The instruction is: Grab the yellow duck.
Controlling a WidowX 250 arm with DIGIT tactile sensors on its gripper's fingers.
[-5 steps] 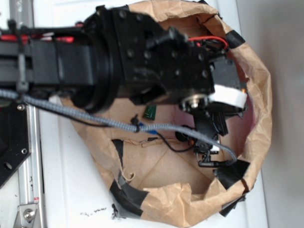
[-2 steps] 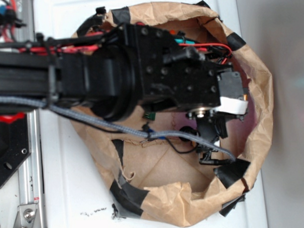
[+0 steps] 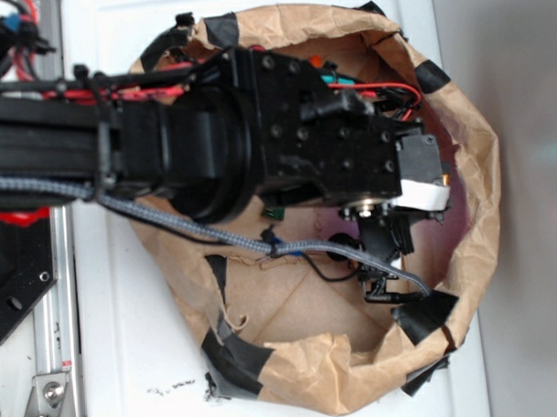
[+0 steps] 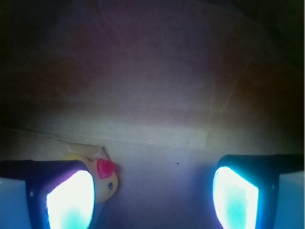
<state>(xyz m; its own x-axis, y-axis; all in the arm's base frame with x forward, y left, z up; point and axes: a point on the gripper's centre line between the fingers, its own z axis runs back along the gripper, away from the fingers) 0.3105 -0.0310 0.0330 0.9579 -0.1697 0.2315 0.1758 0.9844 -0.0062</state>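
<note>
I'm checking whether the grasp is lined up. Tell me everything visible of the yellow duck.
Only the wrist view shows the yellow duck. It is small, glossy and rounded, like rubber, with a red beak and a dark eye mark. It lies on the brown paper floor, mostly hidden behind one glowing finger of the open pincer, not centred between the fingers. Contact cannot be told.

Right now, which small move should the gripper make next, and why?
Probably shift sideways toward the yellow duck. In the wrist view the gripper is open, but the duck sits at the left finger, partly behind it, not centred in the gap.
</note>
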